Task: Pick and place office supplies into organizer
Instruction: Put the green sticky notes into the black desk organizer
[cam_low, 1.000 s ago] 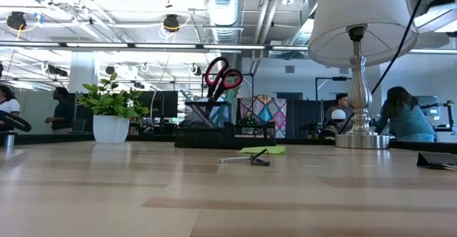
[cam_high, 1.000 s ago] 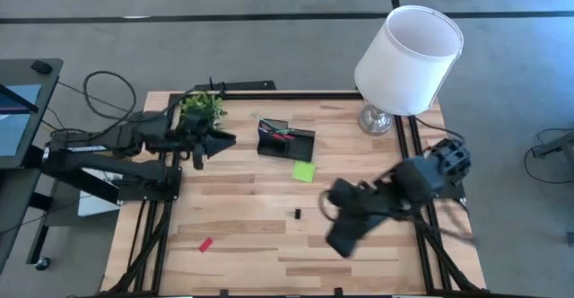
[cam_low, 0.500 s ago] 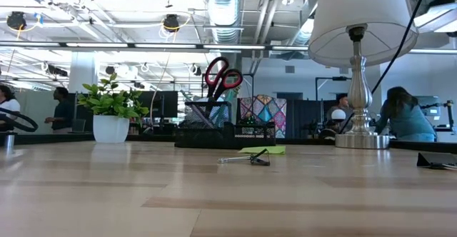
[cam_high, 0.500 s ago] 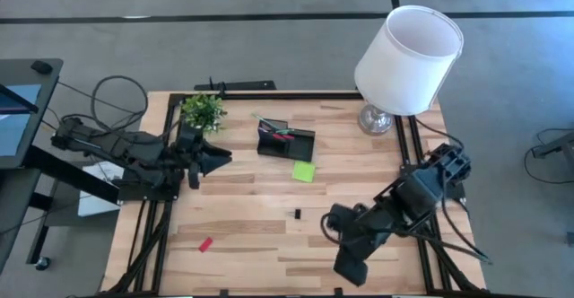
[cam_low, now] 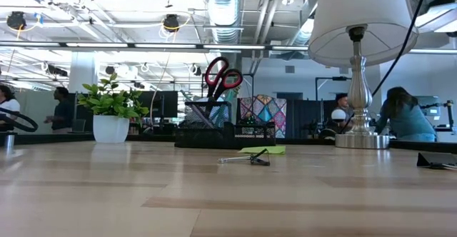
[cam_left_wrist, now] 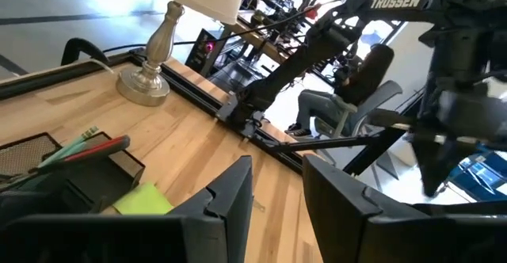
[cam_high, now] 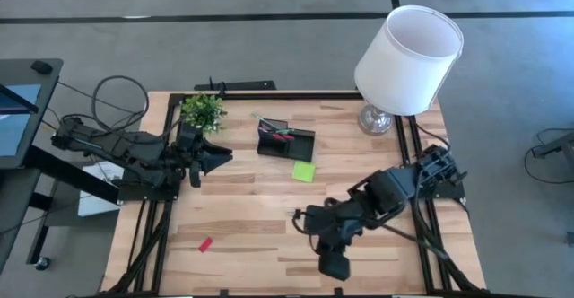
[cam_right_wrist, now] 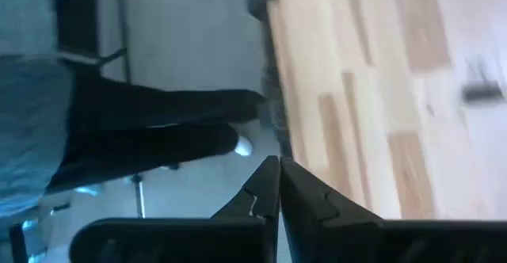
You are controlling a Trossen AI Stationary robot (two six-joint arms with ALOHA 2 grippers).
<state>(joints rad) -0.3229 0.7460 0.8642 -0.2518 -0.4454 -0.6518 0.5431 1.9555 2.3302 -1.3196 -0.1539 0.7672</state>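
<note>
The black organizer [cam_high: 287, 142] stands at the table's far middle, with red-handled scissors [cam_low: 223, 76] and pens [cam_left_wrist: 76, 146] upright in it. A lime-green sticky-note pad [cam_high: 304, 170] lies flat just in front of it. A black clip [cam_high: 297, 214] lies mid-table and a red eraser [cam_high: 205, 244] near the front left. My left gripper [cam_high: 224, 155] hovers open and level at the left, pointing toward the organizer, nothing between its fingers [cam_left_wrist: 238, 185]. My right gripper [cam_high: 334, 264] is shut and empty above the table's near edge, right of the clip.
A potted plant [cam_high: 203, 109] stands at the far left, close to my left gripper. A white-shaded lamp [cam_high: 408, 48] stands at the far right. People sit and stand in the room beyond the table [cam_low: 401, 116].
My left gripper has swung a little toward the table's near edge, away from the plant, then kept still. My right gripper has gone toward the near edge and then the left, rolling about its own axis as it went. It has stayed shut.
</note>
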